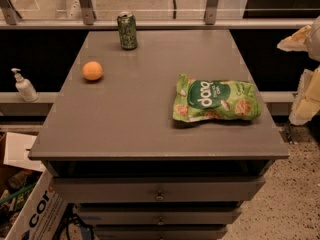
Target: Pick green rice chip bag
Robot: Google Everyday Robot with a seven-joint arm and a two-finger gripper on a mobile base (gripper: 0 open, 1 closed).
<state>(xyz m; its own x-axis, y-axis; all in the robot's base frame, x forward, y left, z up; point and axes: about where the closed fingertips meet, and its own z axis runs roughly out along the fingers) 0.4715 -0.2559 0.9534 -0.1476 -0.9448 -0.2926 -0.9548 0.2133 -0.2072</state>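
The green rice chip bag (216, 100) lies flat on the right side of the grey table top (140, 119). It is puffy light green with a dark green patch, white lettering and pictures of round tan chips. My gripper (305, 84) shows as cream-coloured parts at the right edge of the view, beyond the table's right side and to the right of the bag. It is apart from the bag and partly cut off by the frame.
A small green drink can (127, 30) stands at the table's back edge. An orange ball (92, 70) lies at the left. A soap dispenser (24, 85) stands on a ledge to the left. A cardboard box (30, 214) sits on the floor at lower left. Drawers (159, 189) are below the top.
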